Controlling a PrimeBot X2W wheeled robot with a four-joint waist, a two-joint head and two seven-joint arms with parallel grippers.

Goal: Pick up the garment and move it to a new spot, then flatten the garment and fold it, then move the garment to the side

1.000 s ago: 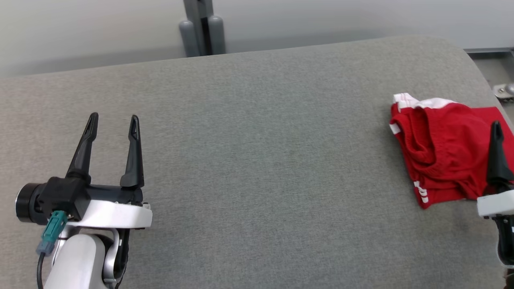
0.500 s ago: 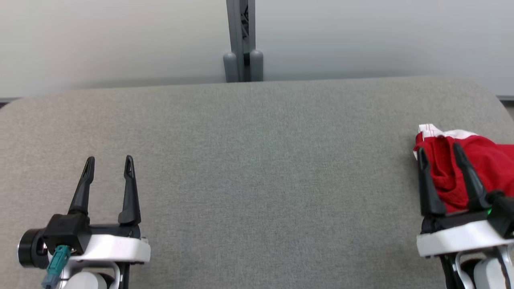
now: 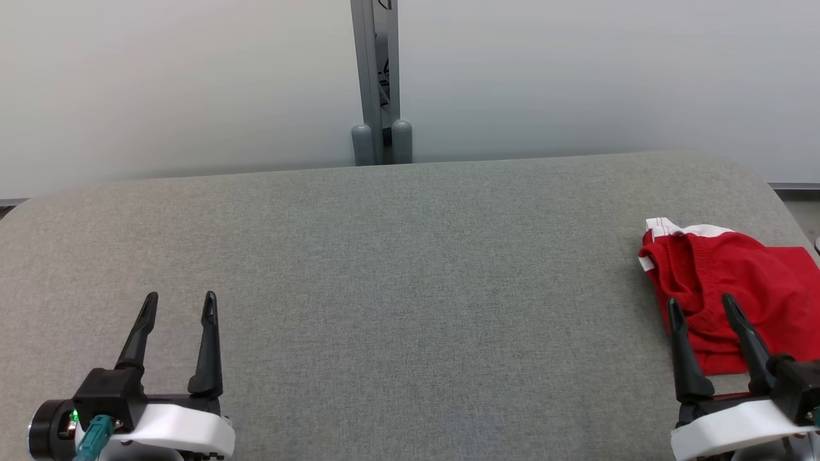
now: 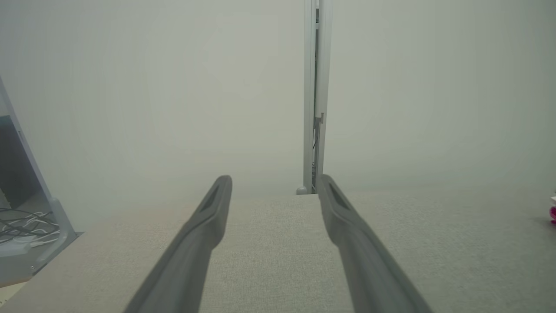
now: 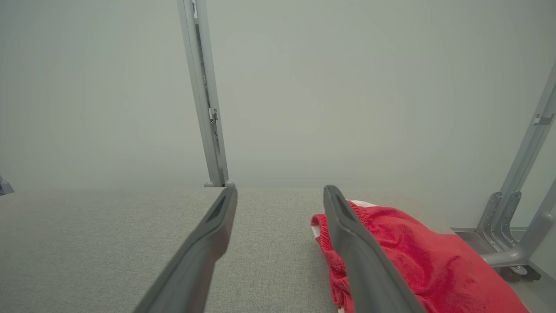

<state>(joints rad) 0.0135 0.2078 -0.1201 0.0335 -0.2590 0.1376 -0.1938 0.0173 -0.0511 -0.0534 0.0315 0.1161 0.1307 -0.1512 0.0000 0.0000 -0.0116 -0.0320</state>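
The garment (image 3: 730, 282) is red with white trim and lies folded near the right end of the grey padded table (image 3: 410, 269). In the right wrist view the garment (image 5: 417, 261) sits just right of my fingers. My right gripper (image 3: 702, 306) stands open over the garment's near edge, holding nothing; whether a fingertip touches the cloth is unclear. Far off at the lower left, my left gripper (image 3: 179, 302) is open and empty above bare table. The left wrist view shows its gripper (image 4: 274, 184) with fingers spread over bare table.
A grey metal post (image 3: 377, 77) stands behind the table's far edge against a pale wall. A metal frame foot (image 5: 512, 243) stands beyond the table's right end. Cables (image 4: 24, 221) lie beyond the left end. The table's middle is bare fabric.
The head camera has tilted up and turned, so the picture shifted. The right gripper came into view from the right edge, both fingers now over the garment's near edge. The left gripper stays open.
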